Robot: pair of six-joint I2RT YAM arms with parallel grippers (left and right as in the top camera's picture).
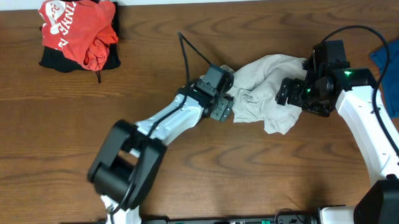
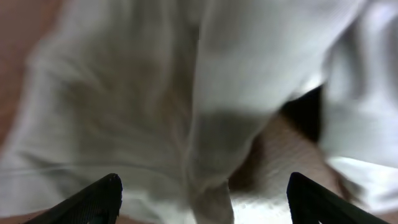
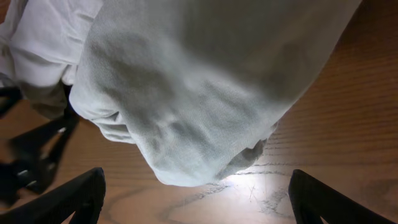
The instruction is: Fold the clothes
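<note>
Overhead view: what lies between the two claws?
The crumpled beige shirt lies between the left claw and the right claw; the overhead view shows it.

Shirt (image 1: 265, 90) heaped on counter (image 1: 189, 185), right of centre. Left pincer (image 1: 227, 104) at its left edge, right pincer (image 1: 287, 95) at its right edge. Lettered garment (image 1: 77, 33) rear left corner; another cloth (image 1: 394, 65) at right edge.

in the left wrist view the shirt (image 2: 186, 93) is a soft blur running off the top, left and right edges, and the left gripper (image 2: 202, 202) shows only its fingertips (image 2: 106, 196) at the bottom edge. overhead, the blue cloth (image 1: 394, 65) is cut by the right edge; the red garment (image 1: 77, 30) at upper left is crumpled, its white lettering not readable whole.
</note>
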